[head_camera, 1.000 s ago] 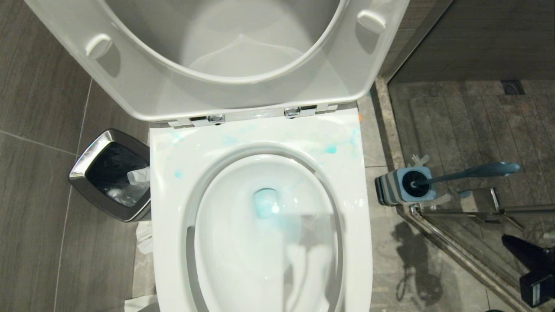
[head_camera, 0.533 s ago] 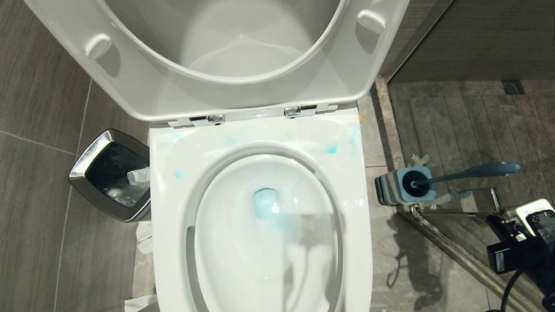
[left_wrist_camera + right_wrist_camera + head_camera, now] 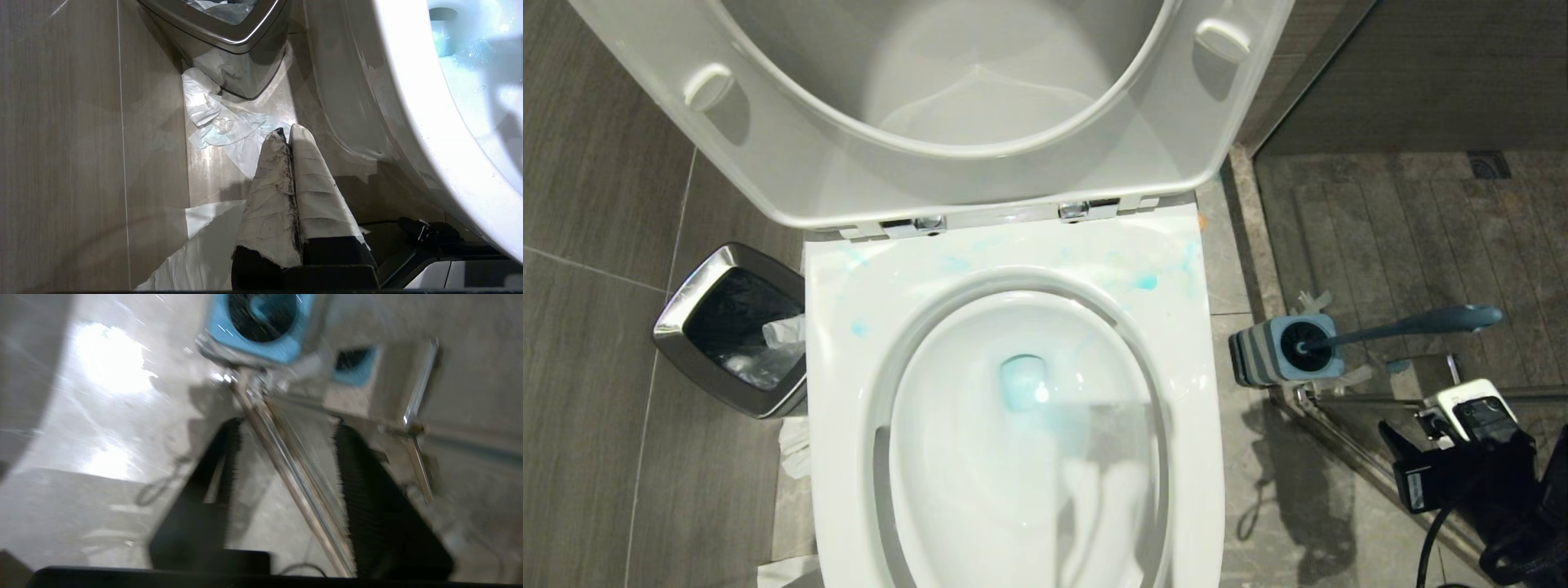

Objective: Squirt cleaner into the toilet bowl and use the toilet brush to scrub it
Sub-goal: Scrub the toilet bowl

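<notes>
The white toilet bowl (image 3: 849, 367) stands with seat and lid raised, and turquoise cleaner (image 3: 1145, 282) is smeared on its back rim and tints the water (image 3: 1023, 384). To its right the toilet brush (image 3: 1413, 322) stands in its grey-blue holder (image 3: 1262, 355), handle leaning right. My right gripper (image 3: 1401, 465) hovers over the floor just short of the holder. It is open and empty (image 3: 288, 428), with the holder (image 3: 261, 339) beyond its fingertips. My left gripper (image 3: 286, 132), its fingers wrapped in tape, is shut low beside the bowl's outer wall (image 3: 351, 102).
A chrome-rimmed waste bin (image 3: 731, 327) sits left of the bowl, with crumpled tissue (image 3: 220, 122) on the floor by it. A chrome shower-door rail (image 3: 286, 465) runs under the right gripper. Dark wall panels stand behind the shower floor (image 3: 1405, 220).
My right gripper has come in from the lower right corner of the head view and moved left, closer to the brush holder. The brush, bowl and left gripper have not moved.
</notes>
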`<state>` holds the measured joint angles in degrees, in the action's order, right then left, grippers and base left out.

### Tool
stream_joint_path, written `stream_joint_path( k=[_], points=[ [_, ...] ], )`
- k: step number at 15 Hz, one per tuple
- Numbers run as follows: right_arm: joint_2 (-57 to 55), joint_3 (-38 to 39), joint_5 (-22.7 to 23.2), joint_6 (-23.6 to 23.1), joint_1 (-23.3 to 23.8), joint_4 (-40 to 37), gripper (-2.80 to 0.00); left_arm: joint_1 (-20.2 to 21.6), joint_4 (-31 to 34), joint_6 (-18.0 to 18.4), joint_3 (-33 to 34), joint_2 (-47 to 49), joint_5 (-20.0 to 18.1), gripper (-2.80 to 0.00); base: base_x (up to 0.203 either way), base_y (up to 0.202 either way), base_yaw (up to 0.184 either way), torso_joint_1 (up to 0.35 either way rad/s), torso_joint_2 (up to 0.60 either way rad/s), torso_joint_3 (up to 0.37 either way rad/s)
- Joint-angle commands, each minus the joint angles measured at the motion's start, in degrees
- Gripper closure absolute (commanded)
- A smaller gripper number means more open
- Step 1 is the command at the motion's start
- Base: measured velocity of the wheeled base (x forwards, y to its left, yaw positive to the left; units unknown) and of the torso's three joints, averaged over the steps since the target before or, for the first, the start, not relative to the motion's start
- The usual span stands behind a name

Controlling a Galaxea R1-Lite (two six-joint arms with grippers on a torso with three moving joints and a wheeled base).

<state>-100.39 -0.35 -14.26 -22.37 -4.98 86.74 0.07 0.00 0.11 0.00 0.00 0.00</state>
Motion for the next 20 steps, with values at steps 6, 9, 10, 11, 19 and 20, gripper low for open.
stream_joint_path(
  k=[6,9,10,11,19,20],
  points=[
    [-5.6,-6.8,-1.4,-0.2,0.2,0.9,-2.80,0.0,0.0,0.0,0.0,0.0,0.0,0.00,0.000,0.000,0.000,0.000,0.00,0.000],
    [-7.6,-12.6,-1.4,0.6,0.9,0.9,-2.80,0.0,0.0,0.0,0.0,0.0,0.0,0.00,0.000,0.000,0.000,0.000,0.00,0.000],
    [-8.5,-13.9,-1.4,0.8,0.9,0.9,-2.80,0.0,0.0,0.0,0.0,0.0,0.0,0.00,0.000,0.000,0.000,0.000,0.00,0.000],
    [-9.4,-15.8,-1.4,0.9,1.1,0.9,-2.80,0.0,0.0,0.0,0.0,0.0,0.0,0.00,0.000,0.000,0.000,0.000,0.00,0.000],
    [-15.5,-30.0,-0.8,0.9,4.3,0.9,-2.80,0.0,0.0,0.0,0.0,0.0,0.0,0.00,0.000,0.000,0.000,0.000,0.00,0.000],
    [-15.6,-30.6,0.3,0.8,4.2,0.9,-2.80,0.0,0.0,0.0,0.0,0.0,0.0,0.00,0.000,0.000,0.000,0.000,0.00,0.000]
  ],
)
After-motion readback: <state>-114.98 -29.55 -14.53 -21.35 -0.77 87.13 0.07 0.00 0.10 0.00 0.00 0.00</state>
